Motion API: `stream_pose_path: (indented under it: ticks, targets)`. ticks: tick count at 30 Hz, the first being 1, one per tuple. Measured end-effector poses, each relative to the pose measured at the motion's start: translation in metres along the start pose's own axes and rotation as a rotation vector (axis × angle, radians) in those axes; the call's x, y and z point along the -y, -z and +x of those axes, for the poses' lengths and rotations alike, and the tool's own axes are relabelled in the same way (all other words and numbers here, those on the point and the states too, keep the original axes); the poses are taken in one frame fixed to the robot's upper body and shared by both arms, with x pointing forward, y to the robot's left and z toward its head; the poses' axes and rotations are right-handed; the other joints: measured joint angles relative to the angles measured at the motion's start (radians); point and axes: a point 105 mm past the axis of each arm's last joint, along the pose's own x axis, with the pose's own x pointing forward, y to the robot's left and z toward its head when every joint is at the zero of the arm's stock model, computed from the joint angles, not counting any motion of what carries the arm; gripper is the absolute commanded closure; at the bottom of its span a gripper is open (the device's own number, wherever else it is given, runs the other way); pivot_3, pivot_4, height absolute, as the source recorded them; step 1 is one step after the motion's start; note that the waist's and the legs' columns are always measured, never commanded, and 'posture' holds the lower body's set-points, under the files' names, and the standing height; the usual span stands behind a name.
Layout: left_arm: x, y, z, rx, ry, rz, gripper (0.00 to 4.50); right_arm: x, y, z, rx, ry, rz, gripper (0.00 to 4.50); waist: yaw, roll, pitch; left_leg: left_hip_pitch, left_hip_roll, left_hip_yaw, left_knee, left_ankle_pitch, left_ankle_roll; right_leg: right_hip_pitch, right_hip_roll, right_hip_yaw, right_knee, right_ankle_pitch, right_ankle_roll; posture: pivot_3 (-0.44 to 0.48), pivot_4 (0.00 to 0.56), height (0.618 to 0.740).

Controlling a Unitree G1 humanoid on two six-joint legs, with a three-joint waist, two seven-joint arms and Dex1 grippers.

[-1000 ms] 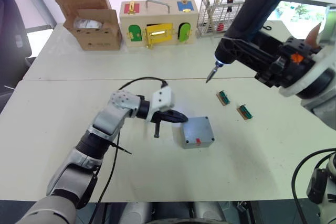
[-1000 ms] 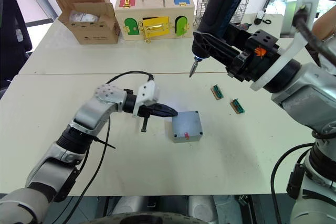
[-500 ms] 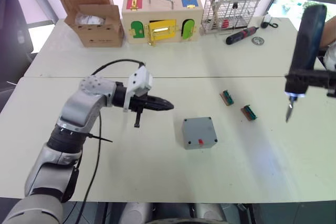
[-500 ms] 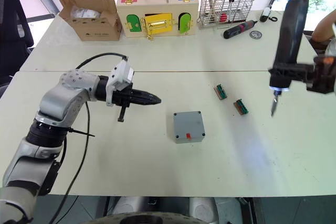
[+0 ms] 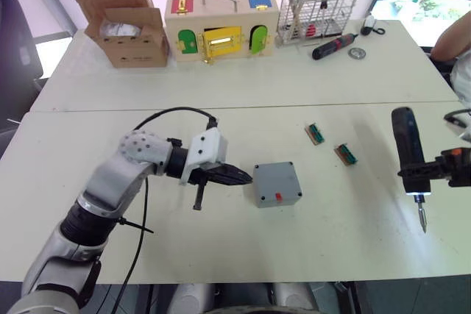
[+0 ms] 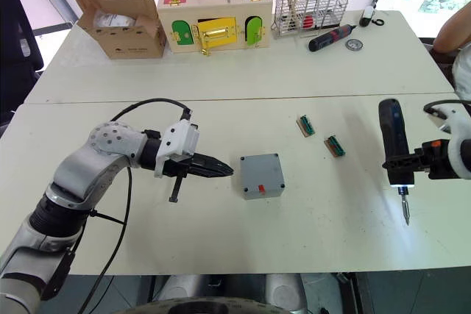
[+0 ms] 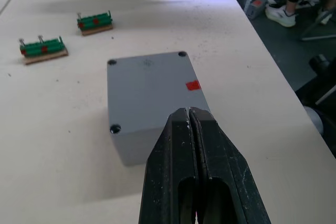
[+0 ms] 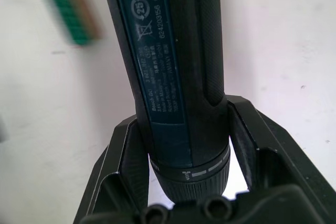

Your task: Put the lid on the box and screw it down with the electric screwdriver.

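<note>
White table (image 5: pixel 221 255) carries the box (image 5: pixel 277 184) near its centre, lid (image 7: pixel 144 90) already seated on top. Left gripper (image 5: pixel 246 177) sits just left of the box, fingers pressed together, tips close to its side. Right gripper (image 6: pixel 412 161) is well to the right, clamped on the screwdriver (image 6: pixel 394 145), bit pointing down above the table

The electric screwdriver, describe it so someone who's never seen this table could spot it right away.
Look to the right edge of the near white table, where the right gripper holds the electric screwdriver. It is thick and blue-black with a lit tip, unlike the slimmer red-and-black screwdriver lying by the wire rack.
</note>
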Motion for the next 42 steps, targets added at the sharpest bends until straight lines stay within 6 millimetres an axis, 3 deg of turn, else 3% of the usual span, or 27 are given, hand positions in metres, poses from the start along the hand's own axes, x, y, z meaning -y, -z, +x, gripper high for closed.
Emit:
stream_pose_path:
  ticks: [6, 8, 14, 20, 22, 24, 27, 29, 32, 36, 39, 42]
  targets:
    - [0.004, -0.001, 0.002, 0.001, -0.022, -0.016, 4.5, 0.007, -0.003, 0.002, -0.06, 0.001, -0.032, 2.61, 0.004, 0.002, 0.001, 0.0, 0.0, 0.0, 0.001, 0.0, -0.001, 0.0, 0.001, 0.0, 0.002, 0.0, 0.0, 0.0, 0.15, 0.737]
    - [0.004, -0.001, 0.002, 0.002, -0.026, -0.02, 4.5, 0.01, 0.002, 0.009, -0.1, -0.001, -0.03, 1.66, 0.003, 0.002, 0.001, 0.0, 0.0, 0.0, 0.001, 0.0, -0.001, 0.0, 0.001, 0.0, 0.002, 0.0, 0.0, 0.0, 0.15, 0.737]
    - [0.003, -0.001, 0.002, 0.002, -0.04, -0.035, 4.5, 0.012, 0.0, 0.01, -0.111, -0.012, -0.046, 0.04, 0.001, 0.001, 0.001, 0.001, 0.0, 0.0, 0.002, 0.001, -0.001, -0.001, 0.001, 0.0, 0.005, 0.0, 0.0, 0.0, 0.15, 0.737]
    - [0.003, 0.004, -0.001, -0.017, -0.054, -0.05, 4.5, 0.012, -0.01, 0.01, -0.08, -0.002, -0.083, 0.02, 0.001, -0.002, 0.0, 0.002, -0.001, 0.0, 0.003, 0.001, -0.002, -0.001, 0.0, 0.0, 0.009, 0.0, 0.0, 0.0, 0.15, 0.737]
    - [0.001, 0.01, -0.004, -0.038, -0.066, -0.057, 4.5, 0.011, -0.021, 0.005, -0.027, 0.01, -0.159, 0.02, 0.001, -0.001, 0.0, 0.002, -0.001, 0.001, 0.003, 0.001, -0.002, -0.003, 0.0, 0.0, 0.01, 0.0, 0.0, 0.0, 0.15, 0.737]
    - [-0.003, 0.022, -0.01, -0.078, -0.09, -0.08, 4.5, 0.0, -0.041, -0.01, 0.071, 0.006, -0.302, 0.02, 0.001, 0.001, 0.001, 0.001, -0.001, 0.001, 0.002, 0.002, -0.003, -0.005, 0.0, 0.0, 0.012, 0.0, 0.0, 0.0, 0.15, 0.737]
    - [-0.004, 0.038, -0.012, -0.132, -0.095, -0.091, 4.5, -0.033, -0.064, -0.04, 0.224, -0.032, -0.525, 0.02, 0.002, 0.001, 0.001, 0.001, 0.001, 0.001, 0.0, 0.002, -0.003, -0.006, 0.001, -0.001, 0.013, 0.0, 0.0, 0.0, 0.15, 0.737]
    - [-0.004, 0.05, -0.008, -0.161, -0.083, -0.102, 4.5, -0.067, -0.056, -0.044, 0.262, -0.154, -0.638, 0.02, 0.006, -0.002, 0.0, 0.001, 0.002, -0.001, 0.001, 0.002, -0.003, -0.005, 0.001, -0.003, 0.013, 0.0, 0.0, 0.0, 0.15, 0.737]
    - [-0.004, 0.062, 0.004, -0.177, -0.056, -0.115, 4.5, -0.118, -0.008, -0.02, 0.193, -0.415, -0.734, 0.02, 0.026, -0.005, 0.0, 0.001, 0.001, -0.001, 0.003, 0.002, -0.003, -0.003, 0.001, -0.003, 0.012, 0.0, 0.0, 0.0, 0.15, 0.737]
    - [-0.011, 0.074, 0.013, -0.222, -0.045, -0.074, 4.5, -0.141, 0.051, 0.024, 0.109, -0.519, -0.737, 0.02, 0.054, -0.006, -0.001, 0.001, 0.0, -0.001, 0.013, 0.0, -0.001, 0.001, 0.0, -0.003, 0.015, 0.0, 0.0, 0.0, 0.15, 0.737]
    - [-0.02, 0.07, 0.023, -0.202, -0.048, -0.068, 4.5, -0.16, 0.063, 0.038, 0.16, -0.537, -0.745, 0.02, 0.05, -0.006, -0.001, 0.001, -0.001, -0.001, 0.018, -0.001, 0.001, 0.004, 0.0, -0.002, 0.015, 0.002, 0.0, 0.0, 0.15, 0.737]
    - [-0.021, 0.069, 0.028, -0.187, -0.031, -0.066, 4.5, -0.17, 0.062, 0.045, 0.215, -0.532, -0.718, 0.02, 0.046, -0.008, -0.001, 0.002, -0.001, -0.001, 0.017, -0.001, 0.001, 0.004, 0.001, -0.001, 0.015, 0.002, 0.001, 0.0, 0.15, 0.737]
